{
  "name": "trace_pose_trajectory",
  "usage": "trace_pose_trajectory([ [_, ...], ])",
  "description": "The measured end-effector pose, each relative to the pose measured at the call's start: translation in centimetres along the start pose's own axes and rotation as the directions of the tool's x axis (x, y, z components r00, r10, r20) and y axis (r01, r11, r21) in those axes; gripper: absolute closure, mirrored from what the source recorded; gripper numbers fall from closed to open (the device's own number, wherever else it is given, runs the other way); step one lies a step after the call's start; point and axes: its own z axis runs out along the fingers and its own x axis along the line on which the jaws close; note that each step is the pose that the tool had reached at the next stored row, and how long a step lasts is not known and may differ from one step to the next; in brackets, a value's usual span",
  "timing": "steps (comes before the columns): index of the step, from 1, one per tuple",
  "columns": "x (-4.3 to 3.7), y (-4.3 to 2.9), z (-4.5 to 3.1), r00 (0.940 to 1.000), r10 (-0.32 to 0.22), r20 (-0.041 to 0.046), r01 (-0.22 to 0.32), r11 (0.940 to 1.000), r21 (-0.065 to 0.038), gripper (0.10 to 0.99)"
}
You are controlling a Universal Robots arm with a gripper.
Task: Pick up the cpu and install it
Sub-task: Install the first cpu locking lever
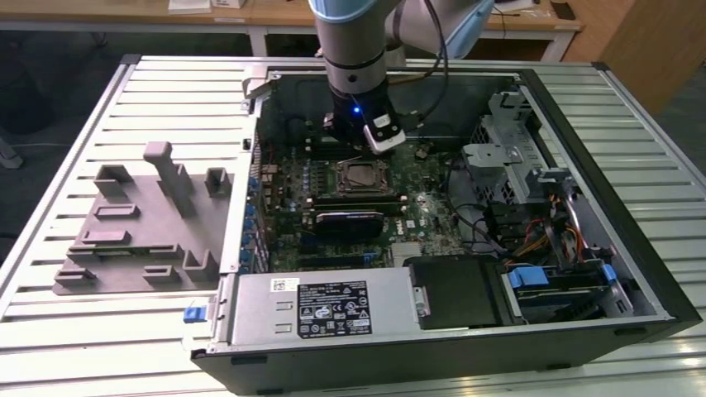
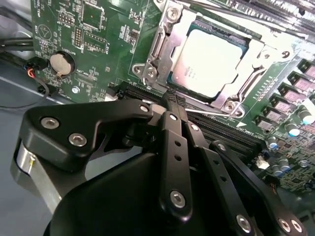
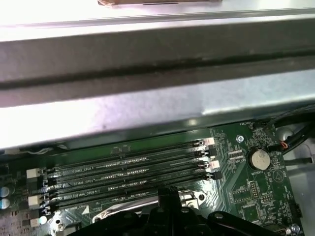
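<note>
While the arm's black hand [image 2: 173, 101] is hanging just beside the socket, fingers pressed together and pinching nothing, the one small flat square cpu with a silver-grey metal top [image 2: 209, 63] is lying seated inside the silver metal socket frame [image 2: 158, 49] on the green motherboard [image 2: 98, 44]. Four long black memory slots [image 3: 128, 172] are running side by side near the fingertips, with one round silver coin battery [image 3: 258, 159] nearby. The one open black computer case [image 1: 620, 194] is resting on the slatted metal bench [image 1: 165, 91], one grey moulded tray [image 1: 132, 223] lying beside it.
</note>
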Motion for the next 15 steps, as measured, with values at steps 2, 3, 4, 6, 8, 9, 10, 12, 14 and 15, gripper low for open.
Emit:
trace_pose_trajectory([
  [2, 0.04, 0.07, 0.08, 1.0000, 0.008, 0.0016, -0.008, 1.0000, 0.001, 0.980],
  [3, 0.05, 0.11, 0.12, 0.9999, 0.014, 0.0028, -0.014, 0.9999, 0.002, 0.980],
  [4, 0.06, 0.14, 0.15, 0.9998, 0.019, 0.0039, -0.019, 0.9998, 0.003, 0.980],
  [6, 0.08, 0.23, 0.20, 0.9996, 0.028, 0.0057, -0.028, 0.9996, 0.004, 0.980],
  [8, 0.11, 0.36, 0.24, 0.9994, 0.033, 0.0067, -0.033, 0.9994, 0.005, 0.980],
  [9, 0.13, 0.43, 0.26, 0.9993, 0.036, 0.0073, -0.036, 0.9993, 0.005, 0.980],
  [10, 0.14, 0.50, 0.29, 0.9992, 0.038, 0.0079, -0.038, 0.9992, 0.005, 0.980],
  [12, 0.17, 0.60, 0.32, 0.9990, 0.044, 0.0091, -0.044, 0.9990, 0.006, 0.980],
  [14, 0.19, 0.67, 0.37, 0.9986, 0.051, 0.0105, -0.051, 0.9987, 0.007, 0.980],
  [15, 0.20, 0.70, 0.40, 0.9984, 0.055, 0.0113, -0.055, 0.9984, 0.007, 0.980],
])
